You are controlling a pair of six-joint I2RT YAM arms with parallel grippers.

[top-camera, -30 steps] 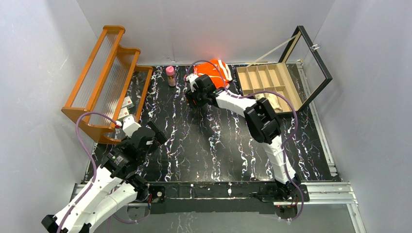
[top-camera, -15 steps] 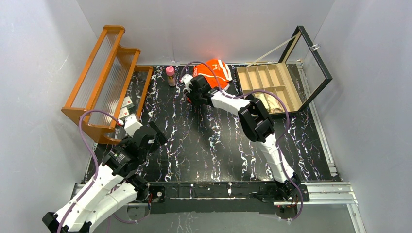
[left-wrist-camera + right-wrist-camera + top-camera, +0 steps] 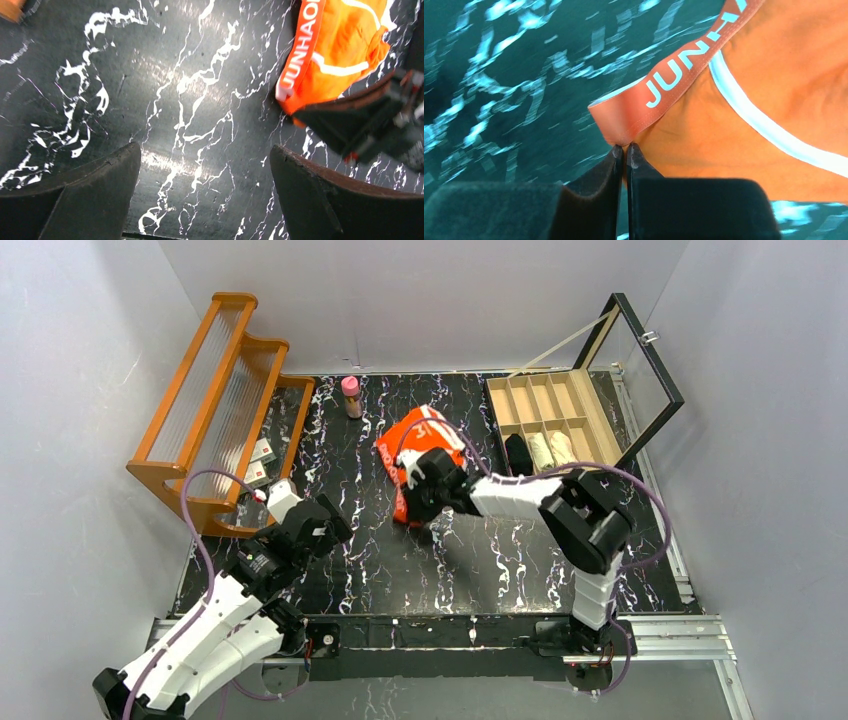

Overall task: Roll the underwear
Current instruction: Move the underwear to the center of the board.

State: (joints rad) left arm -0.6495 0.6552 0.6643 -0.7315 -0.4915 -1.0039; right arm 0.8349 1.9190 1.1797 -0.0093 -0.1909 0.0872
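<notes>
The orange underwear [image 3: 420, 440], with white trim and a lettered waistband, lies stretched on the black marbled mat near its middle. My right gripper [image 3: 409, 508] is at the garment's near end. In the right wrist view the gripper [image 3: 625, 146] is shut on a corner of the waistband of the underwear [image 3: 774, 100]. My left gripper [image 3: 322, 523] hovers at the mat's left side, apart from the cloth. Its jaws [image 3: 205, 155] are open over bare mat, with the underwear [image 3: 340, 50] at upper right. A pale beige rolled cloth [image 3: 542, 450] sits in a near compartment of the wooden box.
A wooden rack [image 3: 220, 410] leans at the left with small cards [image 3: 262, 455] at its foot. A pink bottle [image 3: 351, 397] stands at the back. The compartment box [image 3: 575, 405] at the right has its glass lid [image 3: 645, 370] raised and also holds a dark item [image 3: 518, 453].
My right gripper closed on the waistband and dragged the orange underwear from the mat's back edge toward the middle. The left arm edged slightly right and stayed open.
</notes>
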